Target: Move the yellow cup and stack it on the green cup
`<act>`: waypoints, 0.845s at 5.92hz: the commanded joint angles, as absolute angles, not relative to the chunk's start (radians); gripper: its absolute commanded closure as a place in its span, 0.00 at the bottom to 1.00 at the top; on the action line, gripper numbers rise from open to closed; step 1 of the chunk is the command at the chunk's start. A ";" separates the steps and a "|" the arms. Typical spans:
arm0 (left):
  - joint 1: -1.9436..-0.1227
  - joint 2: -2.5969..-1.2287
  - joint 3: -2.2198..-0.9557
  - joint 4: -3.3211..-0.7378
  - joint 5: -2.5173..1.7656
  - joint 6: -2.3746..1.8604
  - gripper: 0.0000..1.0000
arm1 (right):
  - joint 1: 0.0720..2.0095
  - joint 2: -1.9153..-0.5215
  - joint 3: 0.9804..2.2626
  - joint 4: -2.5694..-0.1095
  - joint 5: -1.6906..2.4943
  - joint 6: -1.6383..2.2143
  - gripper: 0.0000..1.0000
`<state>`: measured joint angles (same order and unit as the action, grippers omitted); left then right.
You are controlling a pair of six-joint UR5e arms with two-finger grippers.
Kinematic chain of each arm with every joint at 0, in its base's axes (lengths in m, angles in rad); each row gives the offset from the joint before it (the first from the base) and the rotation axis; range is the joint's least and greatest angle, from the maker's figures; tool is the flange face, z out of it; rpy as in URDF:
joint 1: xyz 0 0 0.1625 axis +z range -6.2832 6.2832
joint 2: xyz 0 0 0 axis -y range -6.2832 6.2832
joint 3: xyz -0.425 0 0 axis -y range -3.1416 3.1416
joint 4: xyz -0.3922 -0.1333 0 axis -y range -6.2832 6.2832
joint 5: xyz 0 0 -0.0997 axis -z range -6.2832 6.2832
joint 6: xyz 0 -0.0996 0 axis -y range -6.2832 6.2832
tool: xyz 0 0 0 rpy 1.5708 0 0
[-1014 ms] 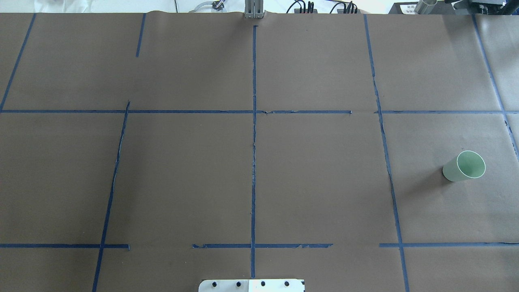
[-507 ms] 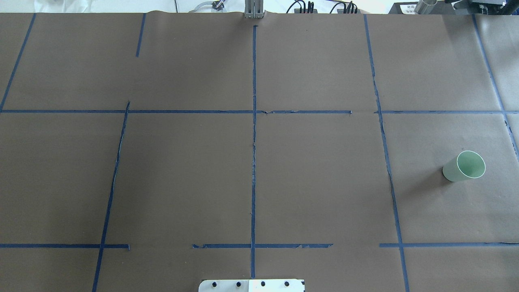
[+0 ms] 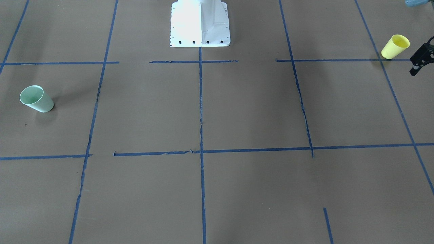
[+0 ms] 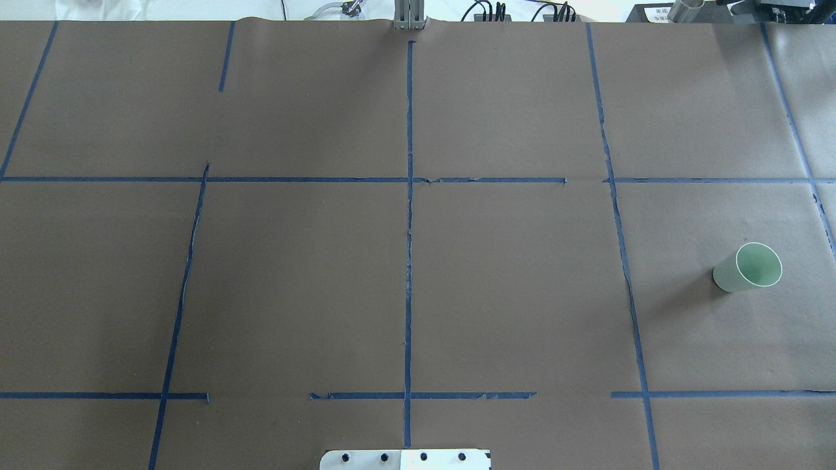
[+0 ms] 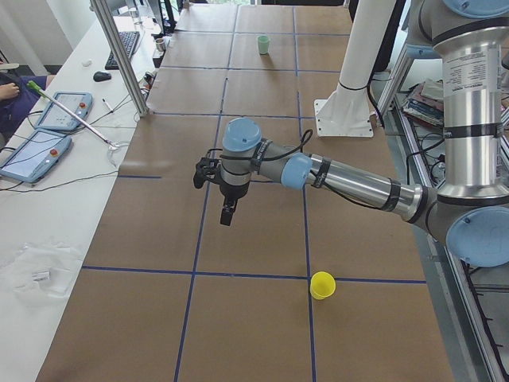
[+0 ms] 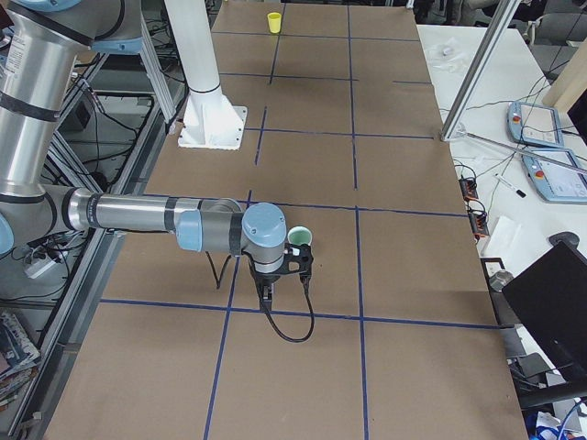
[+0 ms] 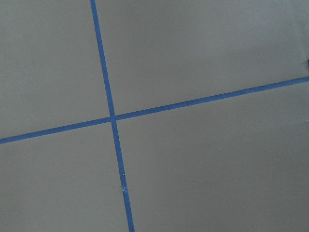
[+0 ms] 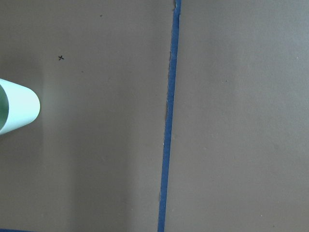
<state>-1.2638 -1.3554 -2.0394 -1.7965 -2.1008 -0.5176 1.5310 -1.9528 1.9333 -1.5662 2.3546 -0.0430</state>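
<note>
The yellow cup (image 3: 395, 46) stands upright near a tape line at my left end of the table; it also shows in the exterior left view (image 5: 322, 285) and, far off, in the exterior right view (image 6: 273, 22). My left gripper (image 5: 227, 216) hangs above the table some way from it, its black edge at the front view's right border (image 3: 418, 61); it is open. The green cup (image 4: 748, 267) stands upright at my right end (image 3: 36, 99) (image 8: 17, 112). My right gripper (image 6: 268, 293) hovers high above the table, some way from the green cup (image 6: 299, 238); it is open.
Brown paper with a blue tape grid (image 4: 409, 261) covers the table. The white robot pedestal (image 3: 200, 23) stands at the middle of my edge. A metal post (image 5: 119, 56) and a side bench with tablets (image 5: 48, 127) lie across from me.
</note>
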 commanded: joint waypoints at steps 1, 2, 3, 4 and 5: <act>-1.113 -1.214 -2.052 -2.045 -1.894 -0.823 0.00 | 1.531 -1.953 1.933 -1.566 2.355 -0.043 0.00; -1.065 -1.198 -2.052 -2.060 -1.837 -0.906 0.00 | 1.531 -1.953 1.930 -1.566 2.353 -0.043 0.00; -0.952 -1.174 -2.052 -2.071 -1.684 -1.071 0.00 | 1.531 -1.953 1.931 -1.566 2.353 -0.043 0.00; -0.820 -1.137 -2.052 -2.068 -1.537 -1.230 0.00 | 1.531 -1.953 1.931 -1.566 2.355 -0.041 0.00; -0.746 -1.090 -2.051 -2.062 -1.458 -1.385 0.00 | 1.531 -1.953 1.931 -1.566 2.355 -0.043 0.00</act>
